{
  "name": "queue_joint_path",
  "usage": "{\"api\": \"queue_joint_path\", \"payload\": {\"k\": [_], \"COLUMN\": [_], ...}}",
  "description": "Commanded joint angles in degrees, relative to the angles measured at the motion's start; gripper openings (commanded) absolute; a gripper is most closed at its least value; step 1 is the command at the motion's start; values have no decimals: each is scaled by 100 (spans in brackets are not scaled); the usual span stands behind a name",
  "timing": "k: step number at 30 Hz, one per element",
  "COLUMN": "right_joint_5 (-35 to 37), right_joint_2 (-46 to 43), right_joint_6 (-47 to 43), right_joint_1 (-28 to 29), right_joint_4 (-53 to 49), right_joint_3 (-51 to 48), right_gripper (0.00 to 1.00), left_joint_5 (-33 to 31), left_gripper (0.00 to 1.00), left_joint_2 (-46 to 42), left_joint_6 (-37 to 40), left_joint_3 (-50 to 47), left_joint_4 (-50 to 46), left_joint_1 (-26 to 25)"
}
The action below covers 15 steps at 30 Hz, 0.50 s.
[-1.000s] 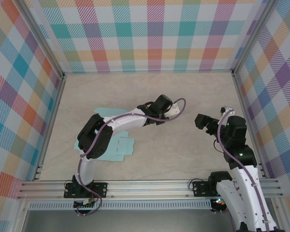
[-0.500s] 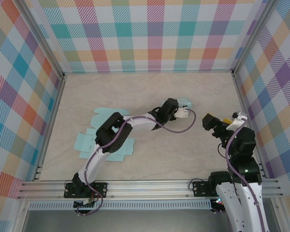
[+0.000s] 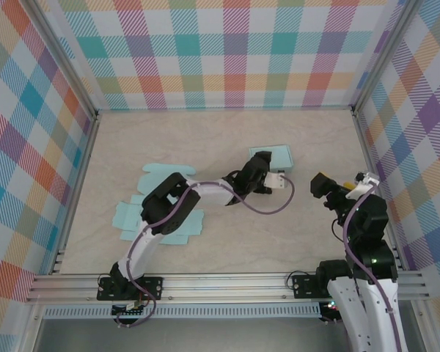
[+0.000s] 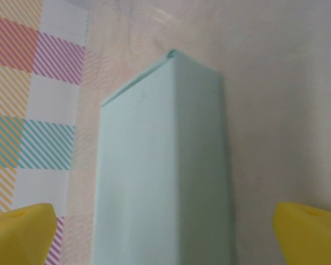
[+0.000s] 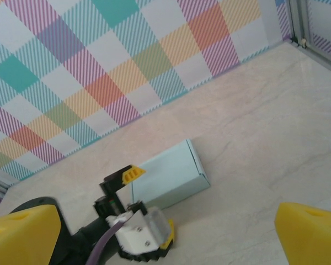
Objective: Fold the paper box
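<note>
Left tool [image 3: 265, 166]: released. In the left wrist view I see both yellow fingertips [image 4: 21, 233] spread to the edges of the picture, with a clear gap between each of them and the paper box [image 4: 163, 176]. Nothing is grasped. The near end of the box lies between the open jaws.

Paper box: folded into a closed pale teal block, lying flat on the desk [image 3: 220, 132] just right of centre, at the far side of the left tool. In the right wrist view its long side runs from near left to far right.

Right tool [image 3: 321, 185]: released and empty, jaws wide apart. It hangs above the desk to the right of the box, apart from it and turned towards it.

Further left, flat teal paper cut-outs [image 3: 155, 221] lie on the desk under and beside the left arm, well apart from the box. Plaid walls [image 3: 227, 51] enclose the desk on three sides.
</note>
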Motion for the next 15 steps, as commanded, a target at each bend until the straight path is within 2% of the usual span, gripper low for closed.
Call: {"api": "queue_joint_path", "payload": {"k": [1,4,6,10,12,15], "right_joint_5": [-216,-368,-521,-1080,-1483,-1852], "right_joint_2": [167,364,547,1029,1283,1636], "right_joint_6": [57,115,187,540,767,1169], "right_joint_1": [-30,-34,-35,-25,-12,220], "right_joint_4": [0,97,168,274,409,669], "right_joint_3": [150,160,176,206,177,32], "right_gripper": [100,100,100,100,100,100], "left_joint_5": [299,262,12,-1098,-1589,-1981], "left_gripper": [100,100,100,100,100,100], "left_joint_2": [-1164,-2011,-2578,-3762,-4335,-5156], "left_joint_6": [-627,-1298,-1905,-3385,-4271,-5789], "left_joint_3": [-665,-1363,-1764,-2634,-2913,-3215], "left_joint_4": [353,359,417,620,264,-759], "left_joint_1": [-355,-487,-525,-520,-446,-160]}}
